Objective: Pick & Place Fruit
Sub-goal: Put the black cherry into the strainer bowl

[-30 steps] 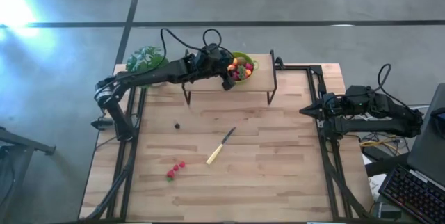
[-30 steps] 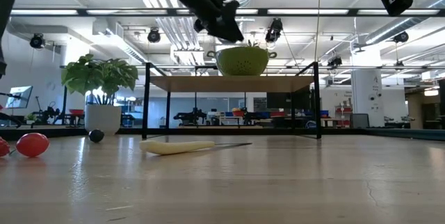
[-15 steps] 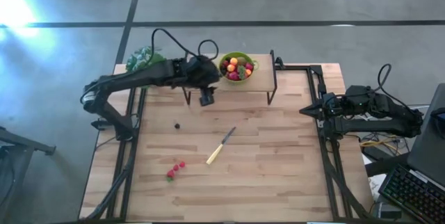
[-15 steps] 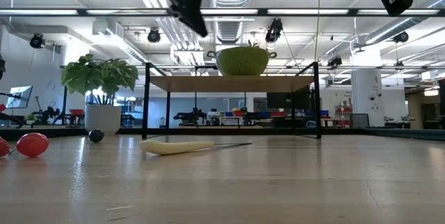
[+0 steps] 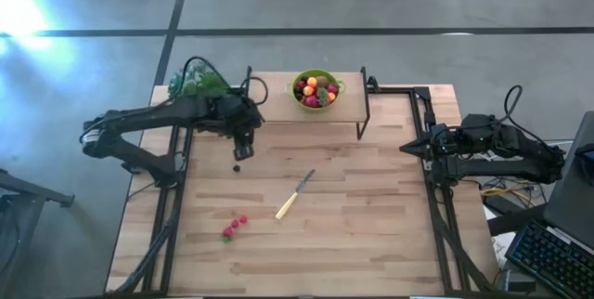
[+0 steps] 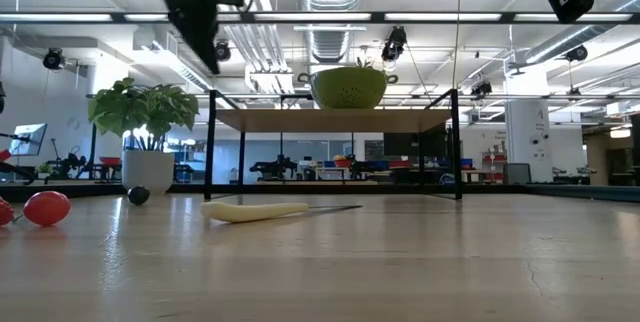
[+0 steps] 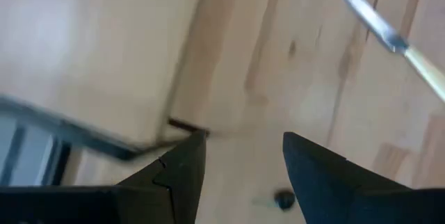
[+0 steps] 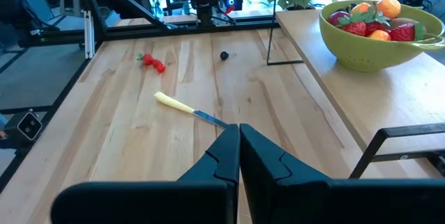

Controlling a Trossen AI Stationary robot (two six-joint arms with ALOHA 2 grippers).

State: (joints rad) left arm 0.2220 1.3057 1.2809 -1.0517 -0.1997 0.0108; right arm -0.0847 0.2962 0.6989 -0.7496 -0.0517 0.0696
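A green bowl [image 5: 316,90] filled with red, orange and dark fruit stands on a raised wooden shelf [image 5: 278,113] at the table's far side. One dark berry [image 5: 237,167] lies on the table, and a few red strawberries [image 5: 232,227] lie nearer the front left. My left gripper [image 5: 243,146] hangs open and slanting down just beyond the berry, holding nothing; in its wrist view the berry [image 7: 283,199] shows between the fingers [image 7: 184,165], well below them. My right gripper [image 5: 408,149] waits shut at the table's right edge.
A pale-handled knife [image 5: 295,195] lies mid-table, blade toward the far right. A leafy potted plant [image 5: 195,81] stands at the far left corner. The shelf's thin black legs [image 5: 249,130] stand close to my left gripper. Black rails [image 5: 167,234] run along both table sides.
My left gripper has drawn back from the bowl on the shelf, going toward the table's left and near edges, off the shelf and over the table by the dark berry. It has tipped to point more steeply down and stays open.
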